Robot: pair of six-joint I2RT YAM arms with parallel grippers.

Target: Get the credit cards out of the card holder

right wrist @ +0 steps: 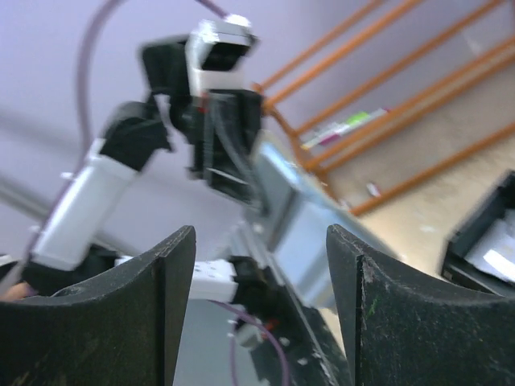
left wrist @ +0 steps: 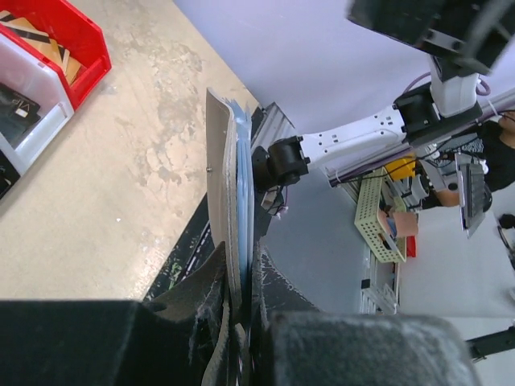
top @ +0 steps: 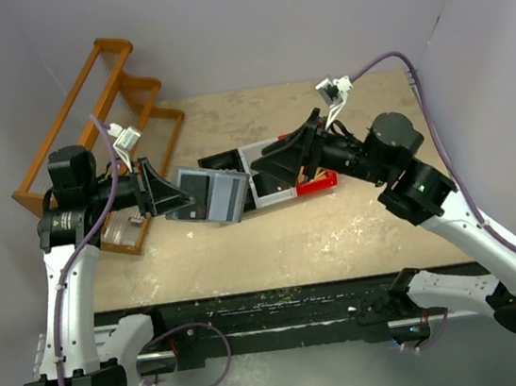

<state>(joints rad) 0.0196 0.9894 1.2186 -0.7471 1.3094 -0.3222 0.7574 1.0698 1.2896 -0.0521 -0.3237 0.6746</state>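
Between the fingers of left gripper (left wrist: pixel 240 277), one card holder (left wrist: pixel 219 193) clamped edge-on (credit cards not discernible); right gripper (right wrist: pixel 261 301) spread wide, empty.

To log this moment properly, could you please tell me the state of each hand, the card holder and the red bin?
left hand: shut on the card holder.
right hand: open, holding nothing.
card holder: clamped by one edge in the left hand.
red bin: holds tan wooden pieces.
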